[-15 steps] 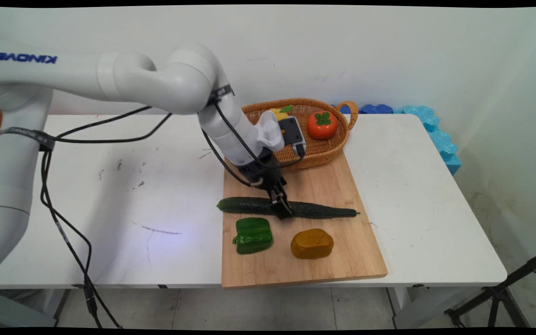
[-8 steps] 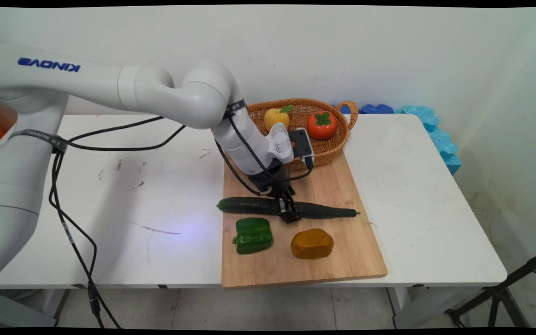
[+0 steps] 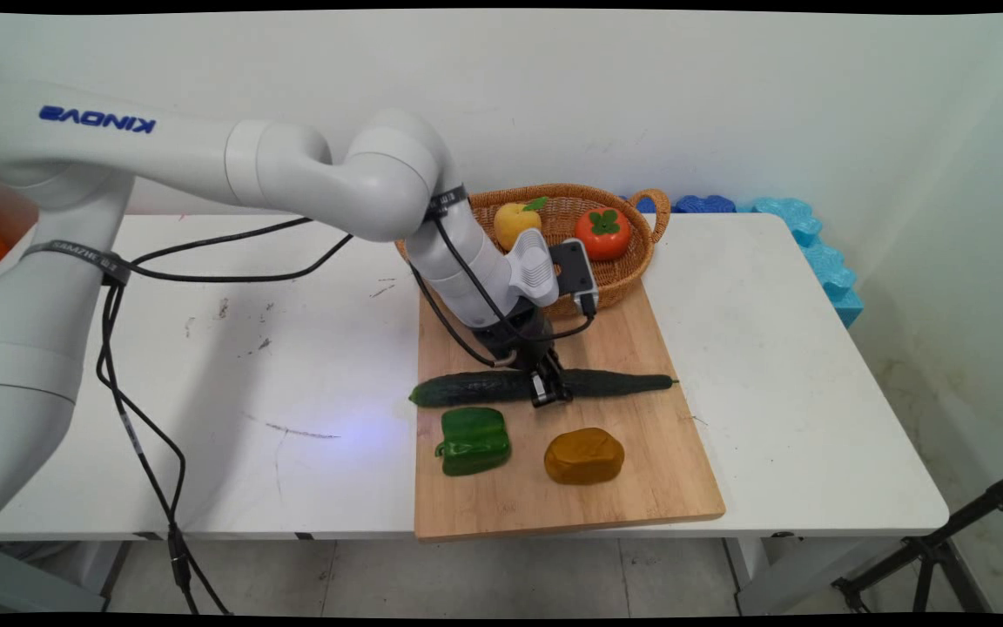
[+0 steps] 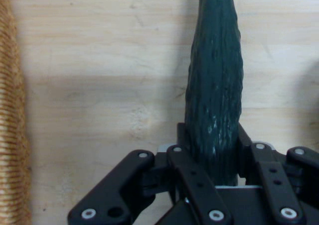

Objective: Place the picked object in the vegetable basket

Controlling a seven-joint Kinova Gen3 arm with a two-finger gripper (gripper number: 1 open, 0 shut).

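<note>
My gripper (image 3: pixel 550 392) is clamped around the middle of the long dark cucumber (image 3: pixel 467 388), its fingers (image 4: pixel 182 135) pressed against both sides, as the hand view shows (image 4: pixel 215 93). The cucumber lies across the wooden cutting board (image 3: pixel 641 488), its left tip past the board's left edge. Just in front of it sit a green pepper (image 3: pixel 472 441) and a brown potato (image 3: pixel 584 455). Behind my wrist, a wicker basket (image 3: pixel 632 261) holds an orange persimmon (image 3: pixel 603 233) and a yellow fruit (image 3: pixel 511 223).
</note>
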